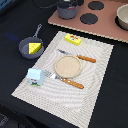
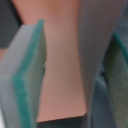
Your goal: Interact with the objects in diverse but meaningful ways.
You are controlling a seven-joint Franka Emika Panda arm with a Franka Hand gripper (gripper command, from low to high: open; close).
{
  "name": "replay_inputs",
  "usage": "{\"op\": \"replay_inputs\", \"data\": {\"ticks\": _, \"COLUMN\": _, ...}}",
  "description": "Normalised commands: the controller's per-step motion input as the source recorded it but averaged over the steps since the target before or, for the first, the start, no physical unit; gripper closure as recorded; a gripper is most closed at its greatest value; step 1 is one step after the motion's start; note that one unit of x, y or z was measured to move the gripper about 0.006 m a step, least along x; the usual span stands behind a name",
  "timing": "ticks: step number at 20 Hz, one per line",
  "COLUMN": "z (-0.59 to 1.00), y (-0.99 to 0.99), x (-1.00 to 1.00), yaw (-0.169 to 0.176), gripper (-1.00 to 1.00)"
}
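My gripper (image 2: pixel 75 70) stands open just above the pink toy stove top (image 2: pixel 60 60). Its teal-edged fingers (image 2: pixel 27 75) show at both sides of the wrist view. A grey pot wall (image 2: pixel 95 45) rises between them, close to one finger. In the exterior view that grey pot (image 1: pixel 65 9) sits at the stove's (image 1: pixel 107 27) left edge, with a dark shape over it at the frame's top. A dark frying pan (image 1: pixel 27 47) holds the yellow cheese wedge (image 1: pixel 34 47). The yellow box (image 1: pixel 73 39) and the milk carton (image 1: pixel 34 76) stand on the placemat (image 1: pixel 97 75).
A round wooden plate (image 1: pixel 67 66) lies mid-mat between a knife (image 1: pixel 80 56) and a fork (image 1: pixel 65 80), both with orange handles. A cream-coloured bowl (image 1: pixel 122 17) stands on the stove at the exterior view's right. Black burners (image 1: pixel 89 19) dot the stove.
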Motion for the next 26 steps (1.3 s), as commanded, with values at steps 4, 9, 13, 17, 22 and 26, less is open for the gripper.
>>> {"op": "replay_inputs", "data": {"ticks": 4, "z": 0.97, "y": 0.15, "x": -0.04, "yaw": 0.000, "gripper": -1.00}}
{"op": "replay_inputs", "data": {"ticks": 9, "z": 0.86, "y": 0.06, "x": 0.00, "yaw": 0.000, "gripper": -1.00}}
{"op": "replay_inputs", "data": {"ticks": 13, "z": 0.43, "y": -0.13, "x": 0.22, "yaw": -0.002, "gripper": -1.00}}
{"op": "replay_inputs", "data": {"ticks": 17, "z": 0.10, "y": -0.49, "x": 0.57, "yaw": -0.033, "gripper": -1.00}}
{"op": "replay_inputs", "data": {"ticks": 22, "z": 0.23, "y": -0.60, "x": 0.78, "yaw": -0.026, "gripper": -1.00}}
{"op": "replay_inputs", "data": {"ticks": 26, "z": 0.20, "y": -0.60, "x": 0.81, "yaw": -0.056, "gripper": -1.00}}
